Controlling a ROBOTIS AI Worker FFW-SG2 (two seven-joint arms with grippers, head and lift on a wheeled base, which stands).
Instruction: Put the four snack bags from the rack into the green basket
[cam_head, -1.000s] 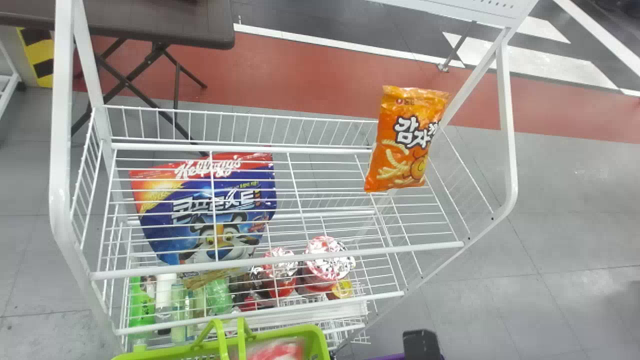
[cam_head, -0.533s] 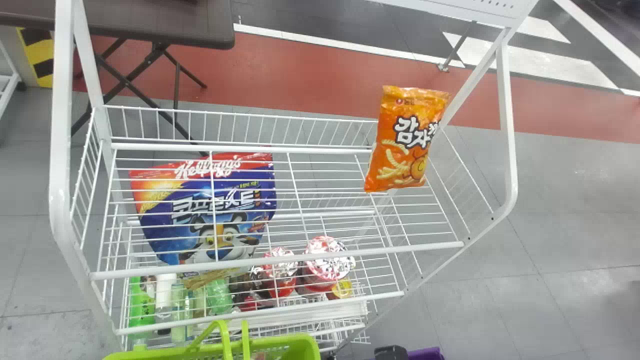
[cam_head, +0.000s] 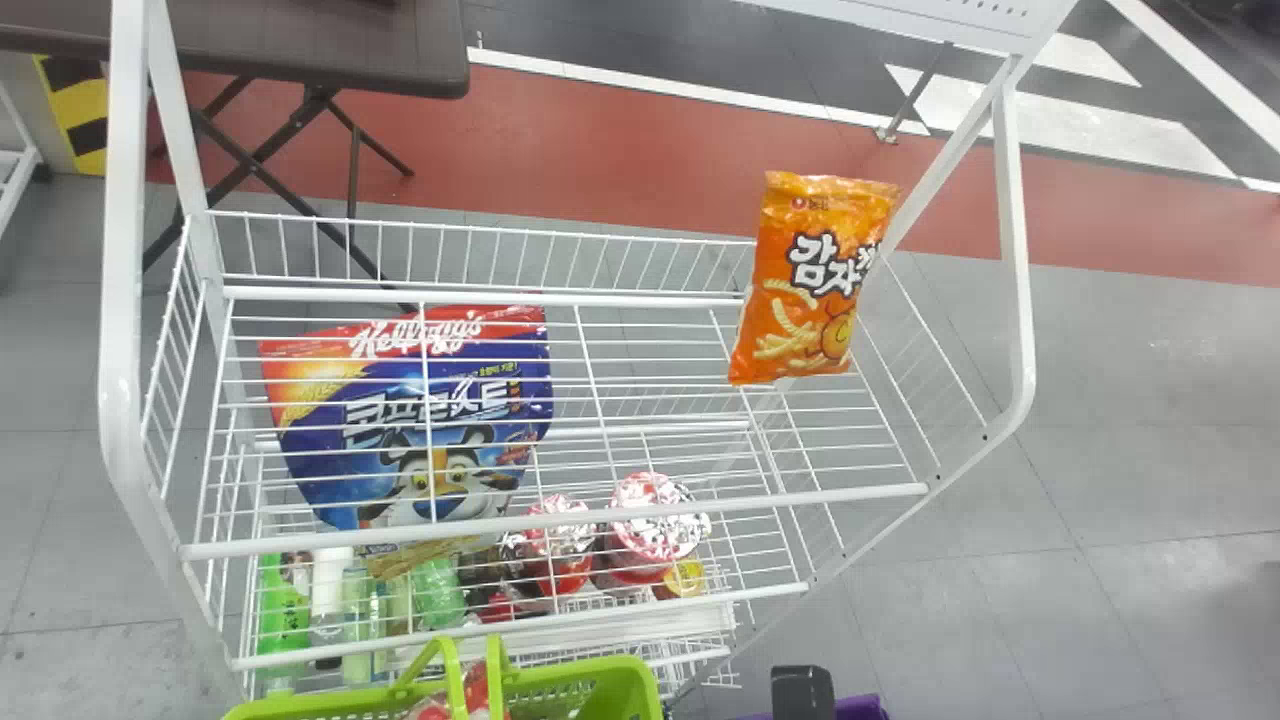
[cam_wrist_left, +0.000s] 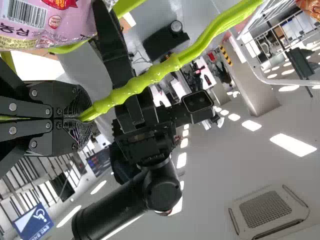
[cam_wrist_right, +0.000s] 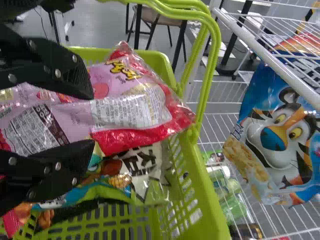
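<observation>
At the head view's bottom edge my right gripper (cam_head: 802, 690) shows as a black part, right of the green basket (cam_head: 640, 690). In the right wrist view my right gripper (cam_wrist_right: 93, 119) is opening around a pink snack bag (cam_wrist_right: 135, 107) with red edges, tilted over the basket (cam_wrist_right: 202, 185). Other bags lie below: a blue-green one (cam_wrist_right: 107, 185) and a black-and-white one (cam_wrist_right: 142, 165). My left gripper (cam_wrist_left: 82, 120) is shut on the green basket handle (cam_wrist_left: 150, 80). An orange snack bag (cam_head: 815, 280) stands at the rack's right end.
The white wire rack (cam_head: 640, 512) fills the middle, with a blue cereal bag (cam_head: 420, 420) at left. Foil-topped cups (cam_head: 650, 520) and green bottles (cam_head: 283, 610) are lower down. A brown folding table (cam_head: 320, 50) stands behind; a purple item (cam_head: 862, 708) is at the bottom edge.
The basket dipped to the left, then came back up to the right. The red-edged bag over it has shifted left. My right gripper's black part went left, then slightly right. The orange bag has not moved.
</observation>
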